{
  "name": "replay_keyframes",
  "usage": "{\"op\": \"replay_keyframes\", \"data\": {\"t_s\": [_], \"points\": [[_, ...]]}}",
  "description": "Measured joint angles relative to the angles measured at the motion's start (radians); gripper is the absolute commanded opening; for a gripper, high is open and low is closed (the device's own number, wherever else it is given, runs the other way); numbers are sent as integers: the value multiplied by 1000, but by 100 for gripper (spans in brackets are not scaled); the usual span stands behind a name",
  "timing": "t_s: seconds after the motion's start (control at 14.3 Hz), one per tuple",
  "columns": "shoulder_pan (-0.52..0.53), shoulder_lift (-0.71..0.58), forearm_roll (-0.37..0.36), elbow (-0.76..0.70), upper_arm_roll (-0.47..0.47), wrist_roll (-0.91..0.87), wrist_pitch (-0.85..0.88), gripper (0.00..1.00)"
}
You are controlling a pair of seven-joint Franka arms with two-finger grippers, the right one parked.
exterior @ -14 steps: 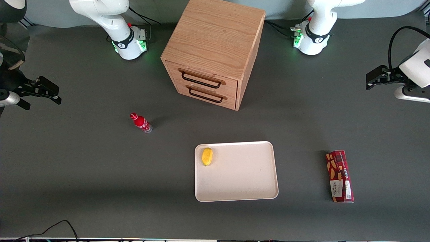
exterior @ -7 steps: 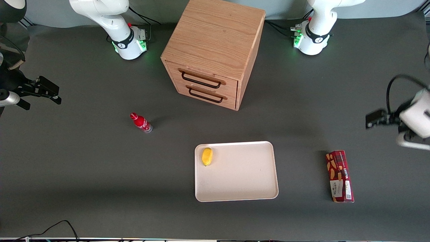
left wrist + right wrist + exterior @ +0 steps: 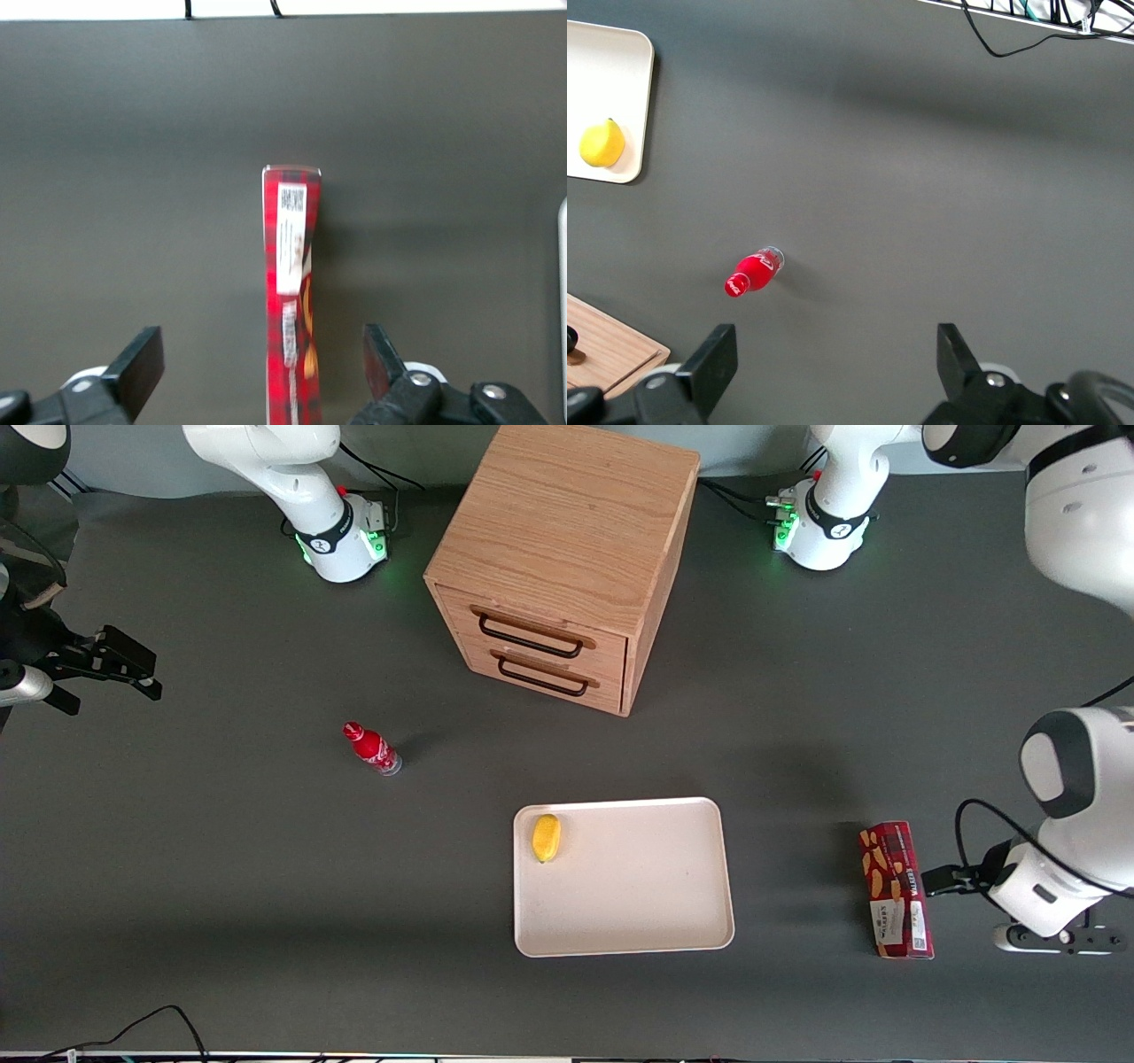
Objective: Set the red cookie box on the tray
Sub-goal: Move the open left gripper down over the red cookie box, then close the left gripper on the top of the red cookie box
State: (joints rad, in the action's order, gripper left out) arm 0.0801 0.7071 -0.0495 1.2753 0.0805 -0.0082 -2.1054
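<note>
The box was seen lying on its long narrow side on the table at the lower right of the front frame, toward the working arm's end and well apart from the tray, which sat at the lower centre with a lemon in the corner nearest the drawer cabinet. The box's long axis was laid running from near the front camera away toward the arm bases, roughly parallel to the tray's short edge. The gripper was found just beside the box in the front view, at its outer side, about level with the box's middle, and above the table rather than on it. In the wrist view the fingers were shown spread wide, nothing between them but the box below, and the box was lined up almost square between them, its length running straight away from the camera so that its narrow width lay across the gap. That alignment was judged to be the point on which the grasp would turn: the jaws were set to close across the short dimension, not the long one. A descent was still judged necessary, since no contact with the box could be seen. A red bottle was left standing far off toward the parked arm's end, clear of all this.
</note>
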Motion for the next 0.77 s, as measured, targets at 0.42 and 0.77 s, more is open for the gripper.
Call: {"op": "replay_keyframes", "data": {"t_s": [0.42,0.77], "points": [[0,144,-17,10,1,-34,-191,79],[0,156,-19,15,2,-48,-206,0]]}}
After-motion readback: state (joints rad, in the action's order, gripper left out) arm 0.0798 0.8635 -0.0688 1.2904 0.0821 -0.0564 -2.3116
